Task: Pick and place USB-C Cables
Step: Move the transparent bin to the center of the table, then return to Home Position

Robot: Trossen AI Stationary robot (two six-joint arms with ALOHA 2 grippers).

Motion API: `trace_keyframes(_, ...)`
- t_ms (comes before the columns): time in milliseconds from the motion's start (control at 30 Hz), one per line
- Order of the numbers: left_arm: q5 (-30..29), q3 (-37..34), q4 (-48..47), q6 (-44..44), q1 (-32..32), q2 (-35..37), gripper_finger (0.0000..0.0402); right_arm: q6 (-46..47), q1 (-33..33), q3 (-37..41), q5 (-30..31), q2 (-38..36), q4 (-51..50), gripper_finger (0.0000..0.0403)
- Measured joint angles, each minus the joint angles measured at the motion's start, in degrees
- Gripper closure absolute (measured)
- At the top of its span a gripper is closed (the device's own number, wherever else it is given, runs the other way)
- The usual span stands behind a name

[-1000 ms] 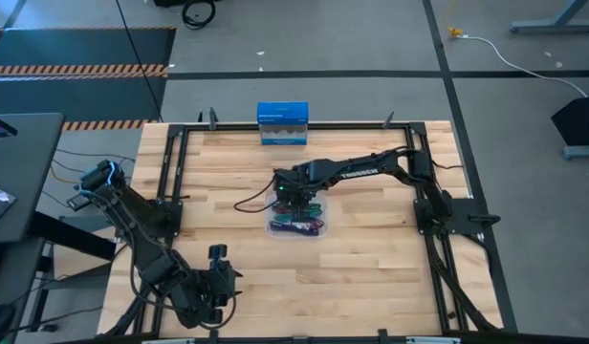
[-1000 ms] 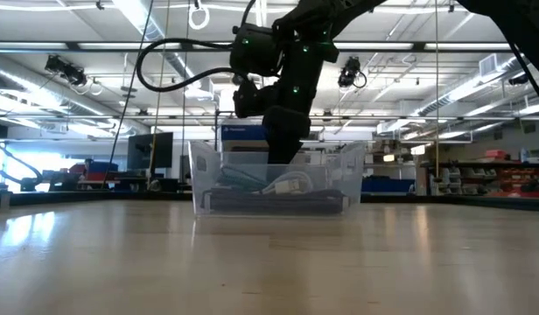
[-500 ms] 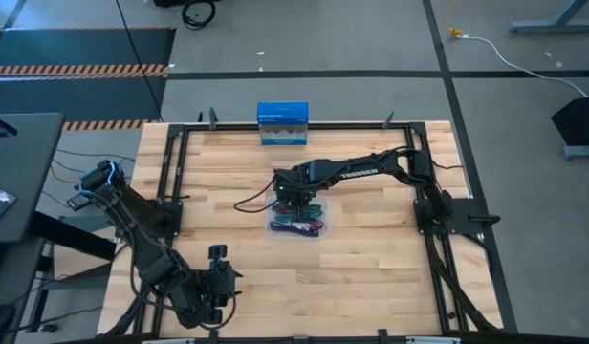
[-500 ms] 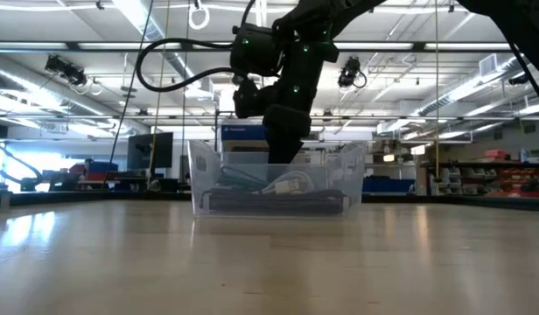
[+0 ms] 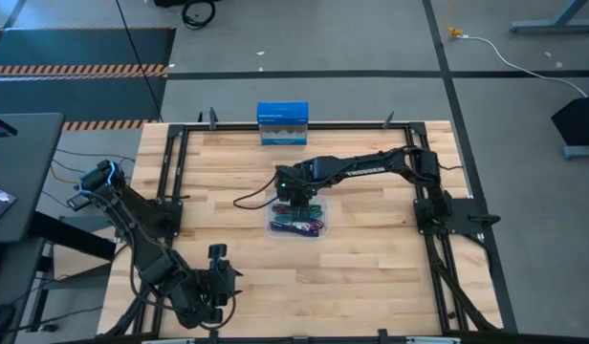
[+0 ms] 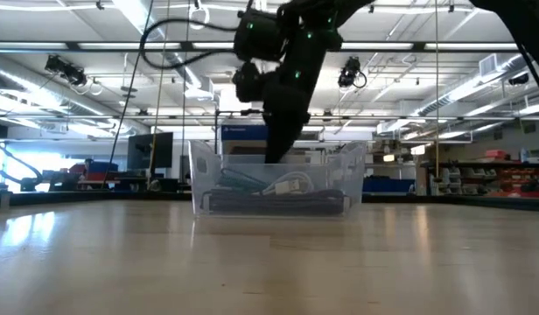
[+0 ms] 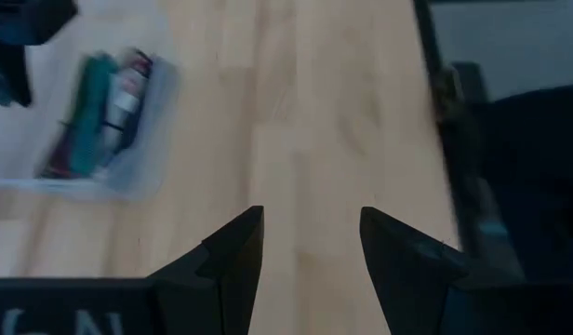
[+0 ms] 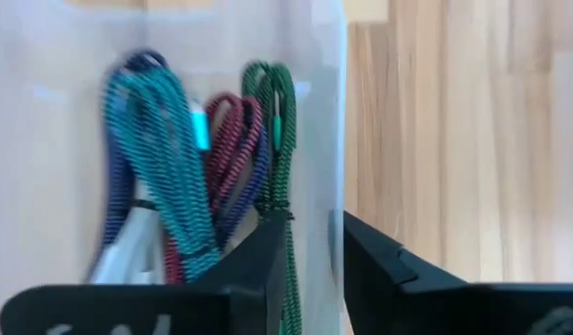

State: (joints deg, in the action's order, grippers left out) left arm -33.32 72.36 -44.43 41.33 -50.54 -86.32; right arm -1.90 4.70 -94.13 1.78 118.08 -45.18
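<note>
The clear plastic tray (image 5: 296, 229) holds the bundled colourful cables (image 8: 189, 177). The right claw (image 8: 314, 247), slightly spread and holding nothing, dips into the tray.

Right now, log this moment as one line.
right gripper: in clear tray, fingers straddle green cable | left gripper: open, parked at table's near-left corner

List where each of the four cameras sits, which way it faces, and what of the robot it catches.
High view: overhead, straight down; both arms, the clear tray, the blue box.
Low view: table height, level across; the right arm dips into the tray.
Left wrist view: past the open left gripper to bare wood and the tray.
Right wrist view: past the right gripper, which straddles the tray's wall, onto the USB-C cables.
All four views share the tray.
</note>
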Motion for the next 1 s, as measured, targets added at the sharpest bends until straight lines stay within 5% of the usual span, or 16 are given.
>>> trace_keyframes(200,-8.4,-1.4,-0.1,-1.9,1.9,0.0,0.0215,3.1,-1.9,0.0,-1.9,-7.5,-3.5,0.03)
trace_keyframes(400,-7.7,-5.3,2.6,-7.9,8.3,0.0,0.0239,6.6,-5.8,0.0,-1.2,-16.6,-9.1,0.03)
trace_keyframes(600,-2.6,-6.3,8.1,-19.3,17.4,0.6,0.0277,10.0,-10.4,1.7,6.5,-24.4,-12.4,0.0301)
trace_keyframes(833,2.5,-6.3,10.5,-25.7,26.8,2.9,0.0366,15.9,-15.1,14.6,9.3,-32.6,-8.6,0.0302)
trace_keyframes(1000,2.6,-6.3,17.0,-31.9,30.4,5.3,0.0394,15.5,-18.2,28.0,9.5,-40.8,9.4,0.0302)
